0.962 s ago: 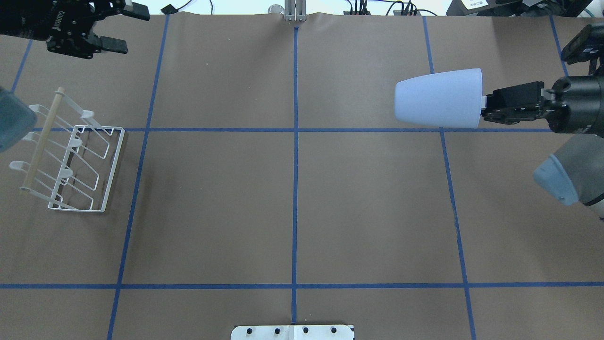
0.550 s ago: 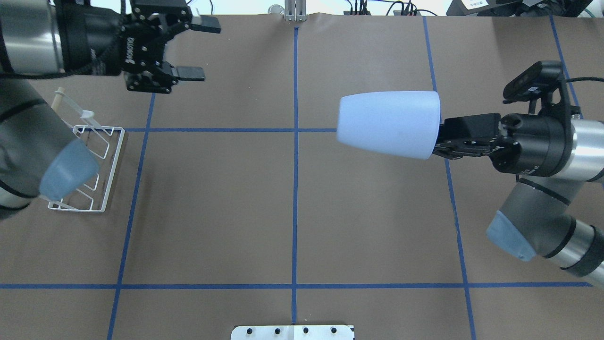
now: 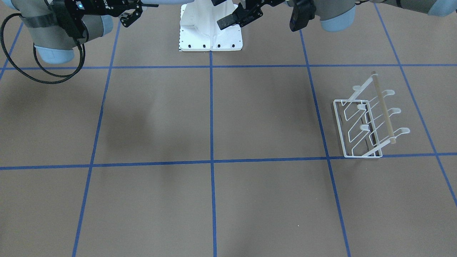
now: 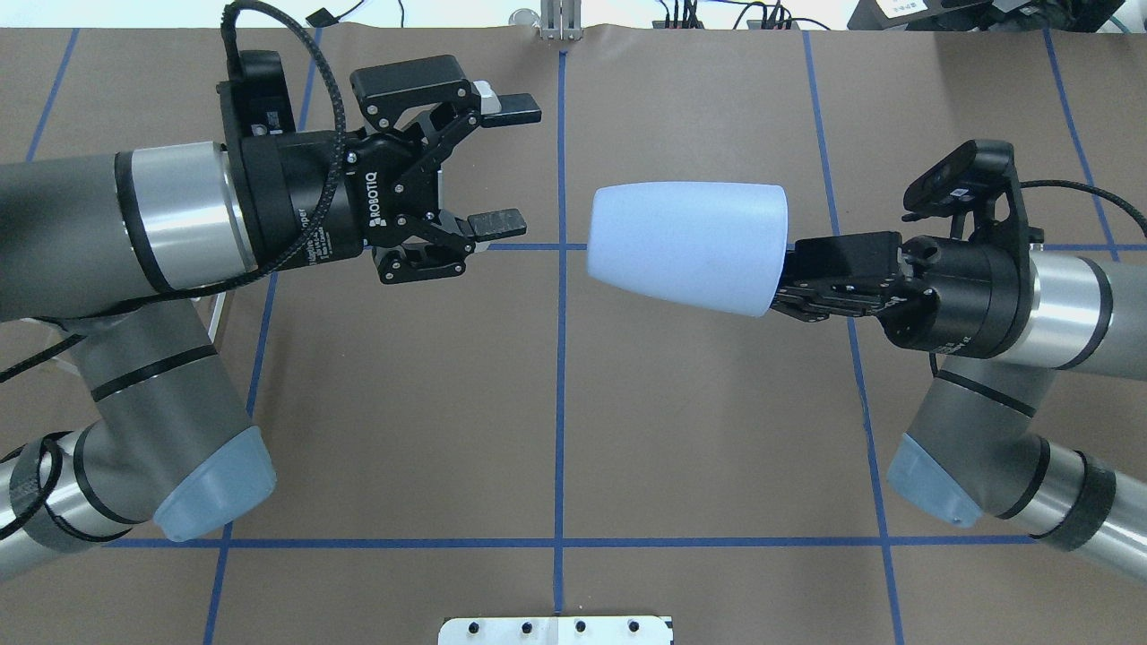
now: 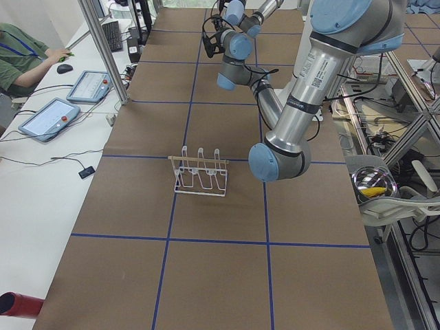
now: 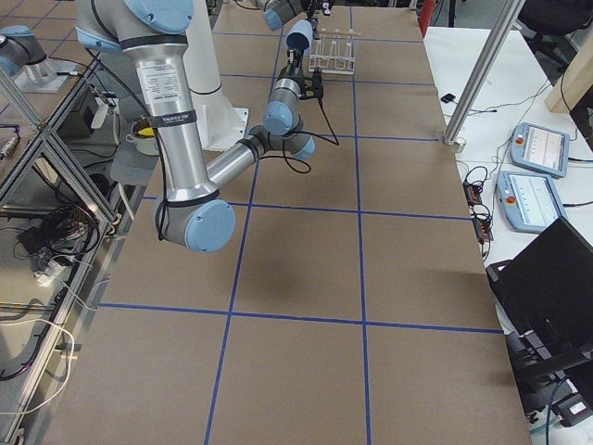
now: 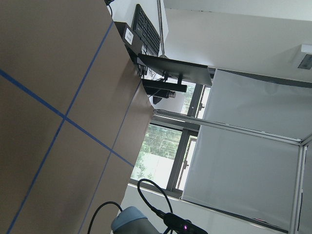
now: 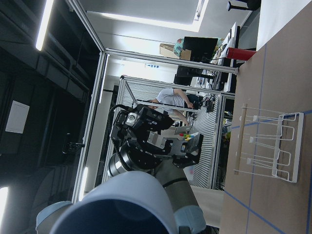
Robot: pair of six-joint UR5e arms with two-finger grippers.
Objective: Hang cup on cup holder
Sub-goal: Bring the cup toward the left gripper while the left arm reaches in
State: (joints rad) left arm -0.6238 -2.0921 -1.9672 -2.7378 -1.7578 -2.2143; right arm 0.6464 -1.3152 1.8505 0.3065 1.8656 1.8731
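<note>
My right gripper (image 4: pixel 792 270) is shut on the rim of the light blue cup (image 4: pixel 685 246) and holds it sideways in the air over the table's middle, bottom pointing at my left gripper. The cup also shows in the right wrist view (image 8: pixel 117 214) and the exterior right view (image 6: pixel 298 35). My left gripper (image 4: pixel 521 167) is open and empty, a short gap from the cup's bottom, facing it. The white wire cup holder (image 3: pixel 367 125) with its wooden rod stands on the table on my left side, and shows in the right wrist view (image 8: pixel 265 146). In the overhead view my left arm hides it.
The robot's white base plate (image 3: pixel 210 32) sits at the table's near edge. Blue tape lines mark the brown table (image 4: pixel 556 403). Off the far side are tablets (image 5: pixel 51 117), a seated person (image 5: pixel 20 55) and a metal post (image 6: pixel 482 74).
Both arms have swung in towards the table's middle. The cup has moved left in the right gripper. The open left gripper has moved right to face it, and the left arm now covers the rack.
</note>
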